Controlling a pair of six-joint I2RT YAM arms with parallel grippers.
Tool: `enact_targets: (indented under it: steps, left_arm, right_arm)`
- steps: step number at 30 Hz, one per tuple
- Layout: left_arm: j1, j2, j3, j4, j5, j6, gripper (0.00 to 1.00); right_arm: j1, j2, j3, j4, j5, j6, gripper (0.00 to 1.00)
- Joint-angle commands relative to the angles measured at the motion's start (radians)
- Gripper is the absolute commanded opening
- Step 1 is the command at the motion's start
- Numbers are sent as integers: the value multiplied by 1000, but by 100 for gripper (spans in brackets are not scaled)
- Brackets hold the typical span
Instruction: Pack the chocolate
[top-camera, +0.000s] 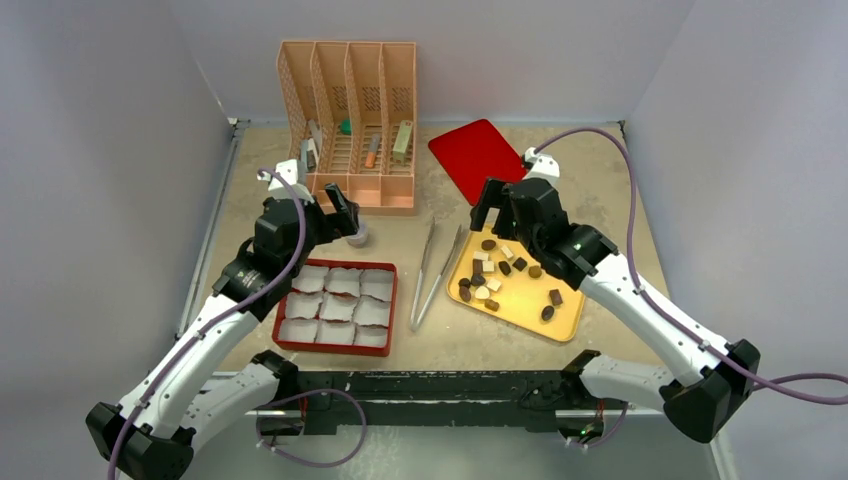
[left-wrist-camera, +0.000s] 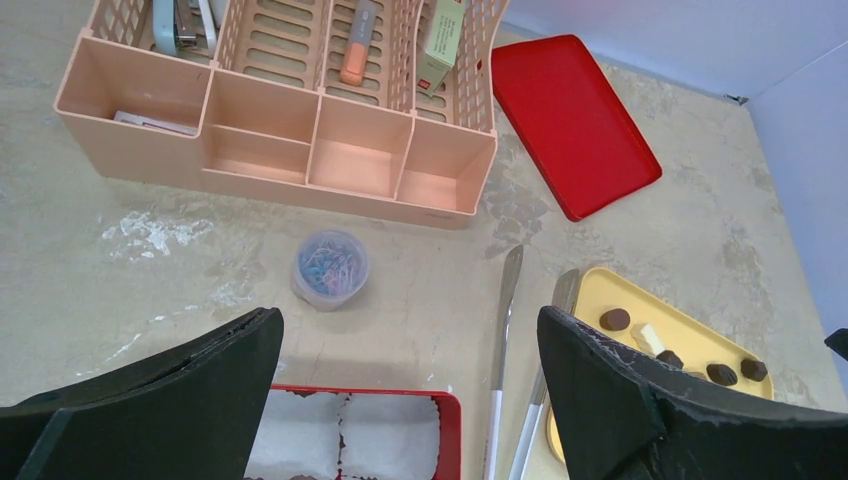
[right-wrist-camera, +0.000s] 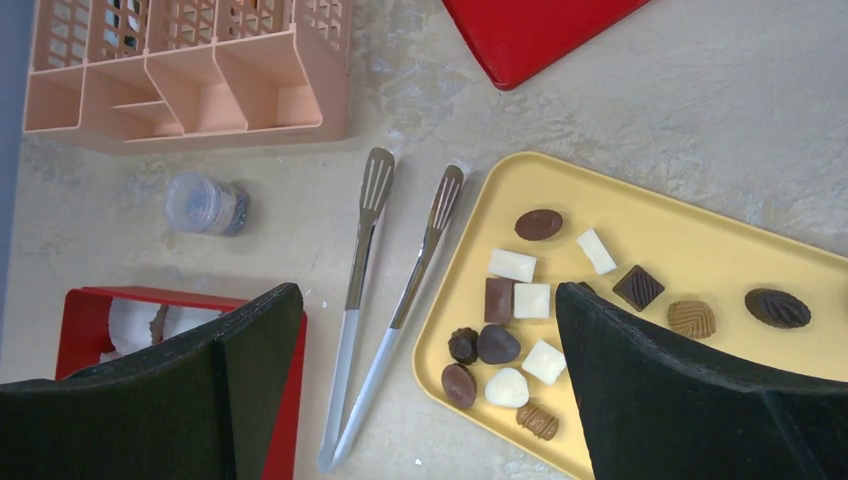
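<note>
The packing had not begun, as far as the pictures showed. All the chocolate lay loose on the yellow tray, dark, tan and white pieces mixed together. Most were gathered at the tray end nearest the tongs, and a few lay scattered toward the other end. In the top view the white paper cups inside the red box looked empty, and I could see no piece in any of them. So I judged that every piece was yet to be carried over, and that the red lid, which lay apart at the back of the table, was perhaps to be put on the box last. The right gripper was opened wide and held nothing. It hung above the table at the edge of the tray, with the tongs under it and the cluster of chocolate just below, nearer to its right finger than to its left one, but not touched. The left gripper was also opened wide and empty. It hung over the far edge of the red box, near a small jar of paper clips and in front of the pink organizer. The chocolate was well apart from it, on the other side of the tongs.
</note>
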Motion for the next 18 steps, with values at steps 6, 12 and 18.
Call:
enact_targets:
  steps: [6,12,18]
  left_arm:
    - [-4,-25,18,26,-28,29,99]
    - [-4,-47,20,-12,-54,48,99]
    - [-5,-73,14,-55,-116,71,99]
  right_arm:
    - [-3,50,59,-24,-51,140,99]
    - [-2,159,90,-82,-99,250,95]
    - [20,269,98,-79,-88,332,78]
